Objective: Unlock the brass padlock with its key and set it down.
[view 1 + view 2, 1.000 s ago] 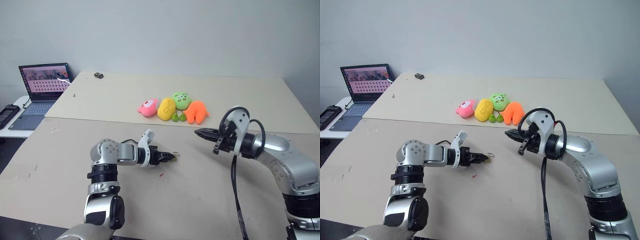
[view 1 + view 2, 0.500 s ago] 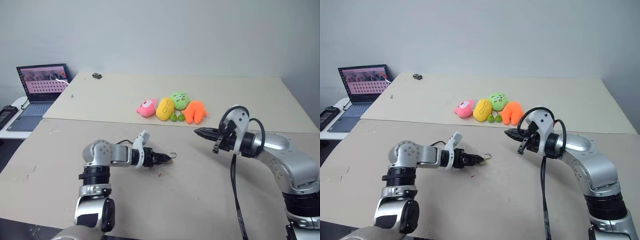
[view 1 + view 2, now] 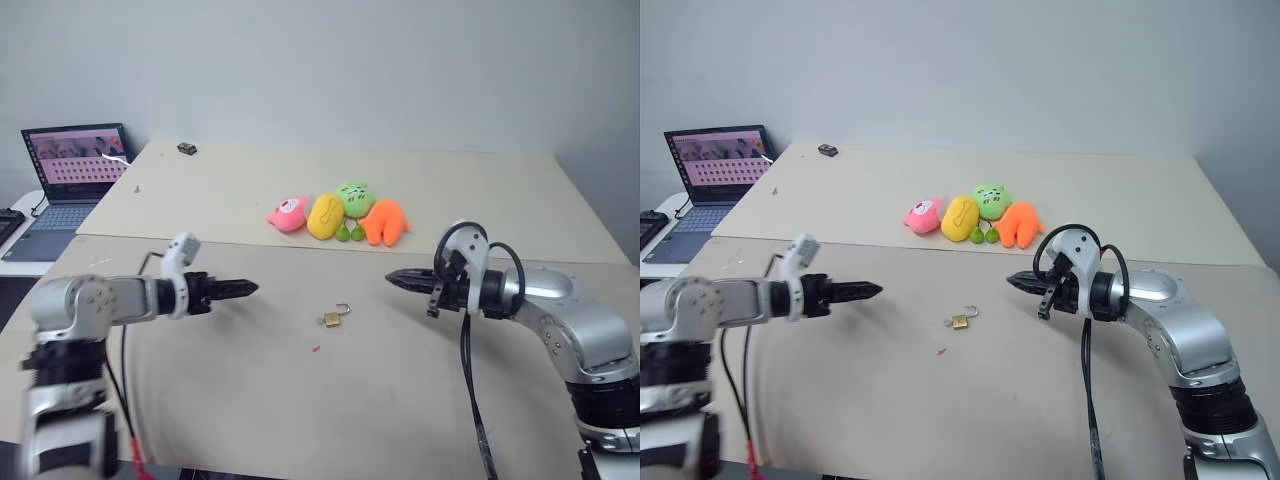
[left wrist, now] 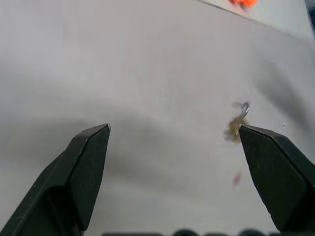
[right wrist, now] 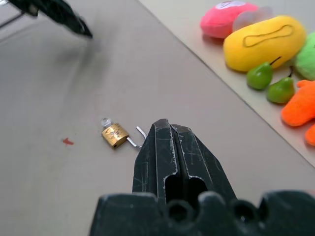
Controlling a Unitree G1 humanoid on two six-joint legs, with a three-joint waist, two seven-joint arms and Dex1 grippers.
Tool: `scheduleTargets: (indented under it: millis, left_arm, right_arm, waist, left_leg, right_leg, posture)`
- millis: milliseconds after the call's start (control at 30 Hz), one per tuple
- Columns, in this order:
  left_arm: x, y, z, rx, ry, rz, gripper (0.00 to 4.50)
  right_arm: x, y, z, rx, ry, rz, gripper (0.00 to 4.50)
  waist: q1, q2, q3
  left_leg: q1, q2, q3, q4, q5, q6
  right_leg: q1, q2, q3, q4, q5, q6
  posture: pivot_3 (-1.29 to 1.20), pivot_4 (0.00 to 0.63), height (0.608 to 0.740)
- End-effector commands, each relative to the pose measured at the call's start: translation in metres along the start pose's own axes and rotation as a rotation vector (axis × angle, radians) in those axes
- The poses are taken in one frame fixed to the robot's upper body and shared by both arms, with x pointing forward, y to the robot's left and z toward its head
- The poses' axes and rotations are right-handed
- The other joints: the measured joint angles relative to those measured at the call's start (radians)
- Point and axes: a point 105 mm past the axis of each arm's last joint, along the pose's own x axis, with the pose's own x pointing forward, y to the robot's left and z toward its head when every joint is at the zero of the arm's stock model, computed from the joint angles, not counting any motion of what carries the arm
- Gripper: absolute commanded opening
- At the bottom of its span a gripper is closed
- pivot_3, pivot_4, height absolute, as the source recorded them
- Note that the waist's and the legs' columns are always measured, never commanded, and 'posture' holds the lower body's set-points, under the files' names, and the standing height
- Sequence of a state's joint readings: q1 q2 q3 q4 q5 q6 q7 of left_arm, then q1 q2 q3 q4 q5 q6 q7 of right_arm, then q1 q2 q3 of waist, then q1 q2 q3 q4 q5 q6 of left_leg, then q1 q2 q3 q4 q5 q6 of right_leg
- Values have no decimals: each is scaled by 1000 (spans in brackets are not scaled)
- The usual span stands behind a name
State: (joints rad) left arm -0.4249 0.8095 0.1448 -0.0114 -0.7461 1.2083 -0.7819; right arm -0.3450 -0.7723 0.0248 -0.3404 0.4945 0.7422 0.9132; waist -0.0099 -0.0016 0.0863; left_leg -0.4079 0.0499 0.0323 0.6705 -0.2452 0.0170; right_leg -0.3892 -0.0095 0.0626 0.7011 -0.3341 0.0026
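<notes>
Brass is glinting on the beige table (image 3: 420,400) in the left eye view: the brass padlock (image 3: 333,318) is lying flat between the two arms, touched by neither. Its silver shackle is rising away from the body toward the plush toys (image 3: 338,214), and the long axis is running roughly from left to right, tilted a little outward. The left gripper (image 3: 243,288) is hovering well to the left of it; the right gripper (image 3: 393,277) is hanging just right of it with its fingers pressed together, carrying nothing I can see.

From the right eye view, the lock is sitting a little beyond a small red speck (image 3: 941,351).

Looking along the left wrist, the fingers (image 4: 83,162) are standing wide apart and empty, the padlock lying off toward one of them.

Seen from the right wrist, the shackle looks swung out beside the body — unlocked, I judge — and a small pale glint beside the body may be the key. The padlock being down and released, little seems left but withdrawing the arms.
</notes>
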Motion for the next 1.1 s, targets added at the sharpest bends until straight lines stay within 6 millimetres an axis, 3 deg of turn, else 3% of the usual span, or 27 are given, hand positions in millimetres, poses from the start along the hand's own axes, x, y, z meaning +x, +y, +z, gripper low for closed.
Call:
scheduleTargets:
  millis: [33, 133, 267, 400, 667, 700, 1100]
  left_arm:
    - [-16, -26, 17, 385, -72, -133, 4421]
    - [-20, -28, 35, 485, -159, -78, 4421]
    - [-20, -40, 44, 587, -206, -71, 4421]
    - [-14, -57, 40, 634, -218, -111, 4421]
    - [5, -67, 32, 596, -215, -163, 4421]
    - [7, -67, 32, 576, -220, -171, 4500]
    - [18, -80, 27, 523, -245, -266, 4500]
  right_arm:
    - [-8, 3, 6, -35, -9, 49, 0]
    - [-19, 6, 7, -15, -2, 85, 0]
    - [-30, 8, 4, 15, 11, 90, 0]
    - [-40, 1, 7, 59, -28, 7, 0]
    - [-53, -14, -5, 126, -11, -133, 0]
    - [-54, -14, -6, 130, -11, -138, 557]
    - [-67, -8, -14, 160, 33, -156, 4469]
  waist:
    - [12, 2, 0]
    - [32, 2, 0]
    - [36, 2, 1]
    - [25, 1, 1]
    - [16, 0, 3]
    - [16, 0, 3]
    - [21, 0, 3]
  left_leg:
    - [-1, 0, 1, -1, 0, -1]
    - [-5, -1, 2, 1, -3, 3]
    - [-9, -1, 1, 7, -8, 11]
    - [-8, 0, 1, 7, -8, 11]
    - [-5, 1, 1, 6, -7, 13]
    - [-6, 1, 1, 6, -6, 14]
    - [-7, 0, 1, 7, -6, 14]
  right_leg:
    - [1, -1, 0, 0, 0, 0]
    - [0, -3, 0, -3, 0, 0]
    - [1, -3, 0, -5, 0, 0]
    - [1, -1, 1, -5, 0, 0]
    - [1, 5, 3, -5, 0, 0]
    - [0, 5, 3, -4, 0, 0]
    - [1, 2, 4, -3, 0, 0]
  posture:
    - [0, 150, 644]
    - [0, 150, 644]
    - [0, 150, 644]
    - [0, 150, 644]
    - [0, 150, 644]
    - [0, 150, 644]
    - [0, 150, 644]
